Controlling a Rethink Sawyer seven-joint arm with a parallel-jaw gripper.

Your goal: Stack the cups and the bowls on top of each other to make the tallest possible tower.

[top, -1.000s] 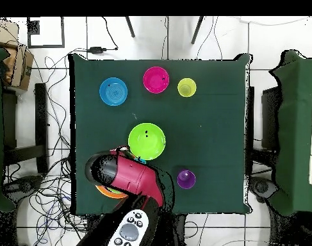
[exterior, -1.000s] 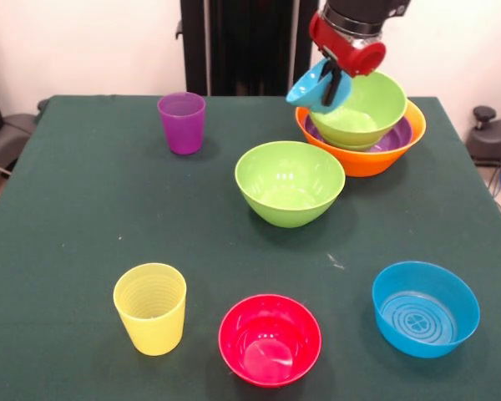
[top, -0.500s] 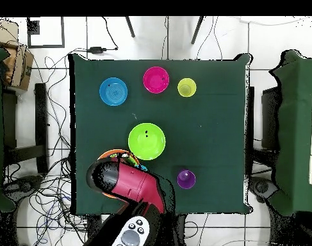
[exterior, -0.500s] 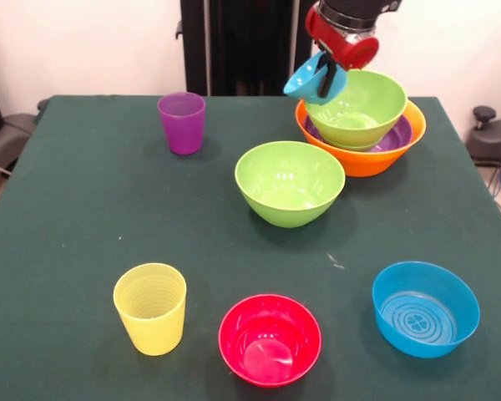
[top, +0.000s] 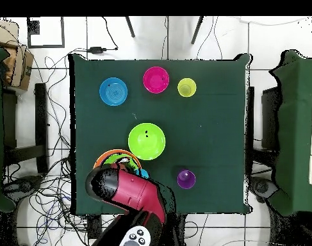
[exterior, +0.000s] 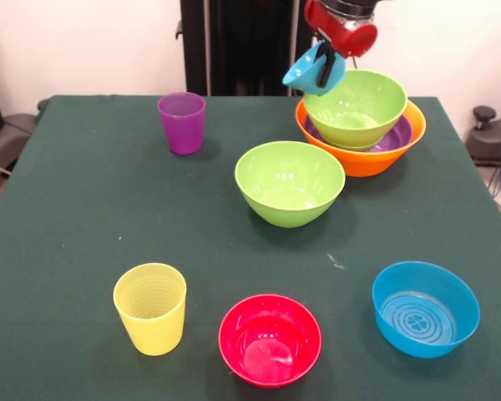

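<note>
- The claw (exterior: 324,67) was closed on the rim of a small blue bowl (exterior: 305,70) and held it tilted in the air, just off the rim of the tower (exterior: 361,125) on the side facing the purple cup (exterior: 182,122).
- The tower stood near a far corner of the counter (exterior: 67,217) in the front view: a large orange bowl (exterior: 367,159) as base, a shallow purple bowl (exterior: 401,134) in it, and a lime green bowl (exterior: 357,107) on top.
- Loose on the counter: a second lime green bowl (exterior: 290,182) just beside the tower; the purple cup toward the far edge; and along the near edge a ribbed yellow cup (exterior: 150,307), a pink-red bowl (exterior: 270,338) and a second blue bowl (exterior: 425,308).
- In the overhead view the arm (top: 129,192) covered most of the tower; only part of the orange rim (top: 113,154) and of the green bowl showed.
- Judged step: placing the held blue bowl into the tower's top green bowl.
- To do it well: bring the bowl over the green bowl's centre, level it mouth up, lower until it seats, then release. Letting go while it is tilted or off centre risks it sliding off or tipping the pile.
</note>
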